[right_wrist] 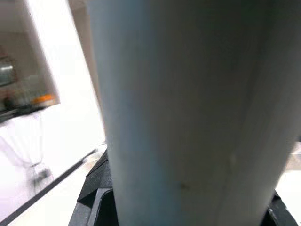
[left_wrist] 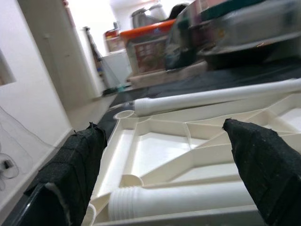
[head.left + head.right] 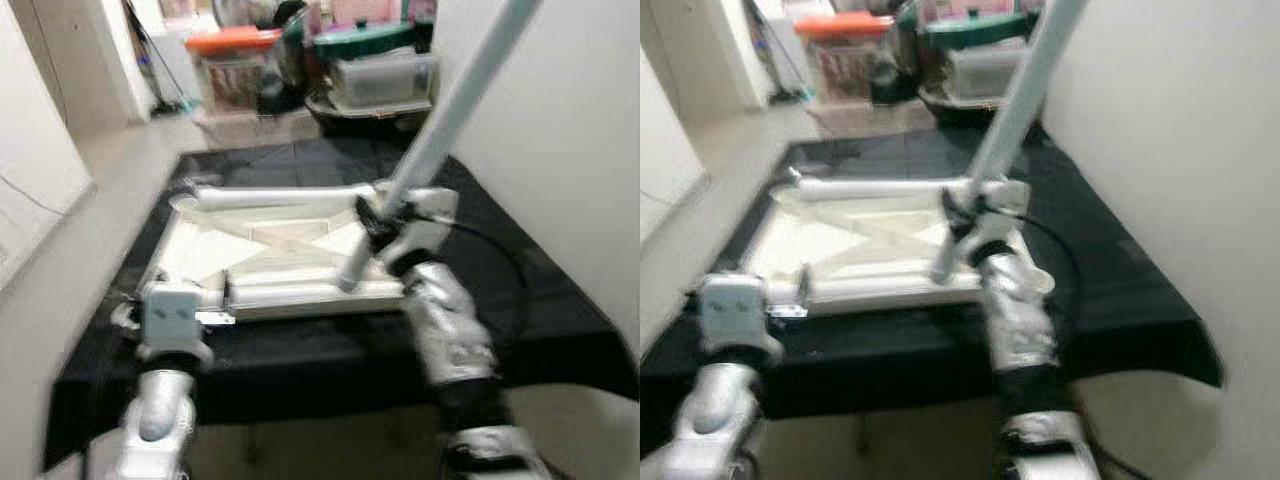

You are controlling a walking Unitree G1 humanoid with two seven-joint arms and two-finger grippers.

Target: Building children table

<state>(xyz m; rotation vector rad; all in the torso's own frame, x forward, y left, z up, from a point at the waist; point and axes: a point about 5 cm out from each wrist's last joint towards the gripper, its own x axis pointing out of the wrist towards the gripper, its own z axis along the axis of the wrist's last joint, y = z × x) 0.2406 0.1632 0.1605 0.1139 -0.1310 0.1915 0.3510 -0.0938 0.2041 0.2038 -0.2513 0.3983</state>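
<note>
A cream plastic tabletop (image 3: 270, 250) lies upside down on a black-covered table (image 3: 500, 280), its ribbed underside up. Two white legs lie on it, one along the far edge (image 3: 285, 196) and one along the near edge (image 3: 300, 296). My right gripper (image 3: 375, 215) is shut on a third white leg (image 3: 455, 105), which slants up to the right with its lower end above the tabletop's near right part. That leg (image 1: 188, 113) sits close to the camera in the right wrist view. My left gripper (image 2: 169, 165) is open at the near left corner, its fingers (image 2: 77, 160) above the near leg (image 2: 188, 200).
Storage bins with orange (image 3: 235, 42) and green (image 3: 365, 40) lids are stacked beyond the table's far end. A white wall (image 3: 570, 130) runs close along the right side. Bare floor (image 3: 110, 190) lies to the left, beside a white wall (image 3: 30, 170).
</note>
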